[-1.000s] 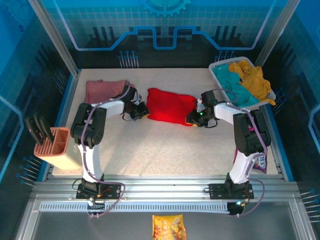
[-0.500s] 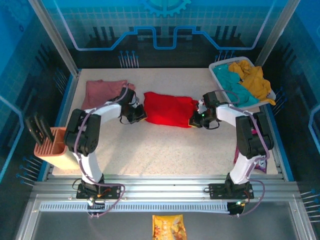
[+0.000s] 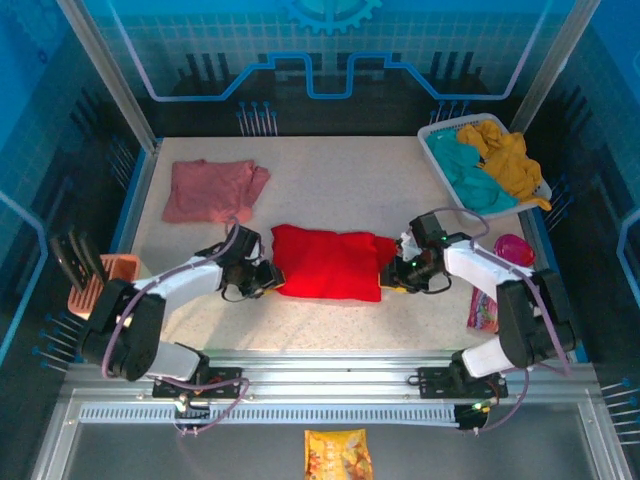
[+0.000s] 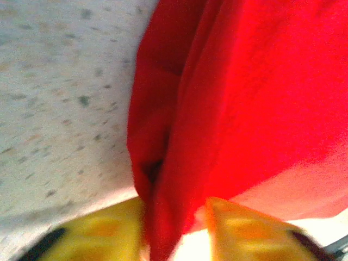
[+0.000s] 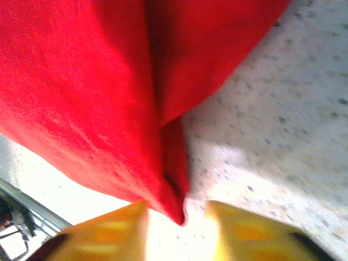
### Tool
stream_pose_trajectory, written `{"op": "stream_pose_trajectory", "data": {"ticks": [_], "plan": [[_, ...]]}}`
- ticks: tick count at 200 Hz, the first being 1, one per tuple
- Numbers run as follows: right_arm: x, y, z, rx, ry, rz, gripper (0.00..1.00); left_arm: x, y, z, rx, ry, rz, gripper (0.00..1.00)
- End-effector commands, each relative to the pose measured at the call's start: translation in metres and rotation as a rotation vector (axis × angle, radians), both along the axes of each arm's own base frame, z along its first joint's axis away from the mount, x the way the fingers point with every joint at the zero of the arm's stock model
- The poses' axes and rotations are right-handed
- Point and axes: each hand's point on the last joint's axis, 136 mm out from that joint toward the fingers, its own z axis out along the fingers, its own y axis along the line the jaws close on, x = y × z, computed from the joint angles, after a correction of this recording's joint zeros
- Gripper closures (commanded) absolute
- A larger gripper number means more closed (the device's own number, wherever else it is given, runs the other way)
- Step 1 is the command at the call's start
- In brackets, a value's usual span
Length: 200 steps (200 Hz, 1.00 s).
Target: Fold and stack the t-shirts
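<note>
A: How are the left gripper [image 4: 174, 220] and the right gripper [image 5: 176, 211] found?

B: Both are seen with jaws parted. A fold of the red t-shirt [image 3: 325, 262] hangs between the left fingers [image 4: 239, 228], but a bright gap shows beside it, so no pinch is judged. On the right, only the tip of a cloth corner lies between the yellow fingers [image 5: 109, 234].

A: And where is the shirt laid?

B: It is laid as a folded bundle on the table [image 3: 340, 180], near the middle, with one gripper at each short end. The pink t-shirt [image 3: 210, 188] is lying well apart, at the far left corner.

A: What is called for in the step in hand?

B: A clean letting-go, it is judged. The jaws should be widened fully and drawn straight outward, so that the fold is not dragged open. The edges should be checked for evenness before the bundle is carried over for stacking.
</note>
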Motion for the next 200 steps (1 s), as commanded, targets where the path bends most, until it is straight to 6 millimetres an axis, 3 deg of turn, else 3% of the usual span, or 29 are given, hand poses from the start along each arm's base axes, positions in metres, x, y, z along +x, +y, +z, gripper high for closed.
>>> {"op": "stream_pose_trajectory", "data": {"ticks": [1,17,29,64,107,170,200], "plan": [[0.009,-0.016,0.024,-0.070,-0.073,-0.007,0.27,0.000,0.013,0.019,0.065,-0.031,0.013,0.47],[0.027,-0.023,0.042,-0.101,-0.156,-0.011,0.08,0.007,0.011,0.037,0.065,-0.062,-0.014,0.41],[0.044,-0.025,0.052,-0.117,-0.208,-0.016,0.00,0.015,0.008,0.047,0.064,-0.080,-0.030,0.37],[0.081,-0.009,0.050,-0.086,-0.229,0.004,0.00,0.035,-0.002,0.060,0.053,-0.092,-0.073,0.37],[0.107,0.006,0.017,-0.099,-0.181,0.009,0.00,0.051,-0.006,0.056,0.077,-0.074,-0.111,0.39],[0.111,0.045,-0.004,-0.070,-0.136,0.073,0.01,0.061,-0.001,0.046,0.057,-0.056,-0.105,0.41],[0.112,0.049,-0.012,-0.032,-0.128,0.068,0.15,0.065,0.003,0.048,0.058,-0.062,-0.104,0.41]]}}
